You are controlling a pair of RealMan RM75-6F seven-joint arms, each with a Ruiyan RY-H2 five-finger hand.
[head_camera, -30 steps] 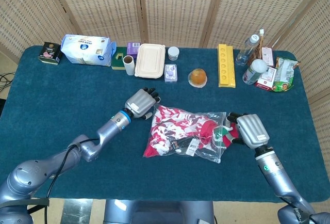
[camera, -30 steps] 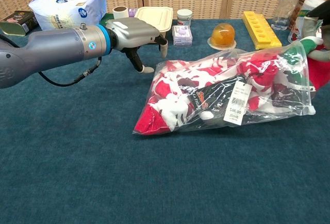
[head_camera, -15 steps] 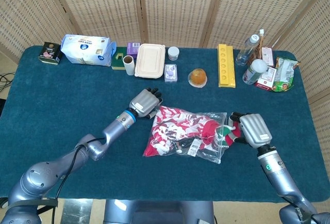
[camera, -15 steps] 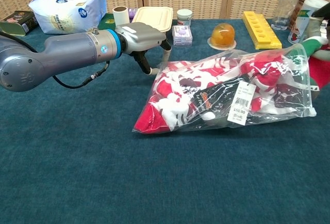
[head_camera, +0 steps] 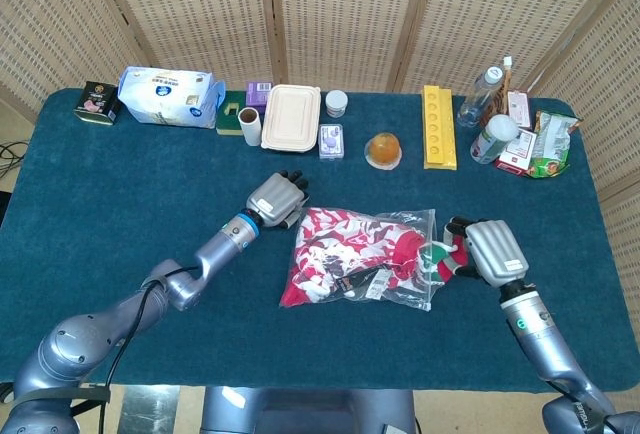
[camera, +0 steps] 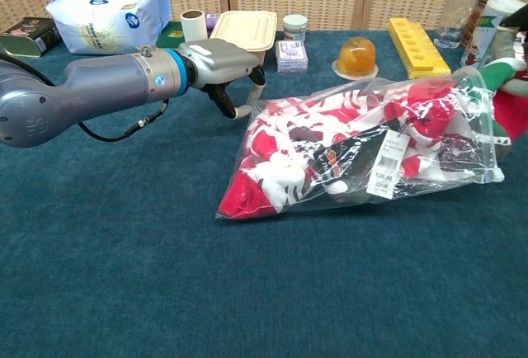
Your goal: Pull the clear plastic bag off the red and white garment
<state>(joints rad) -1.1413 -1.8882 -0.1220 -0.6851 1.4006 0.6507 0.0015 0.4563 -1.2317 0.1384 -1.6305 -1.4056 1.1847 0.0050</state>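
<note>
The clear plastic bag (head_camera: 365, 259) (camera: 363, 148) lies mid-table with the red and white garment (head_camera: 340, 249) (camera: 285, 156) inside it. My left hand (head_camera: 277, 199) (camera: 216, 59) is at the bag's closed upper-left corner, fingers (camera: 240, 111) curled down and pinching the plastic edge. A white price tag (camera: 382, 178) shows through the plastic. My right hand (head_camera: 493, 251) grips the garment's red and green end (head_camera: 440, 254) (camera: 502, 73), which sticks out of the bag's open right side. In the chest view that hand is almost wholly cut off by the frame edge.
Along the table's far edge stand a tissue pack (head_camera: 168, 96), a beige lunch box (head_camera: 291, 117), an orange jelly cup (head_camera: 383, 149), a yellow tray (head_camera: 438, 126), bottles (head_camera: 480, 94) and snack packets (head_camera: 545, 144). Blue cloth covers the table (head_camera: 120, 214).
The left hand has stayed at the bag's corner and closed a little. The bag now looks tauter, and the garment inside has shifted. The right hand has stayed nearly still.
</note>
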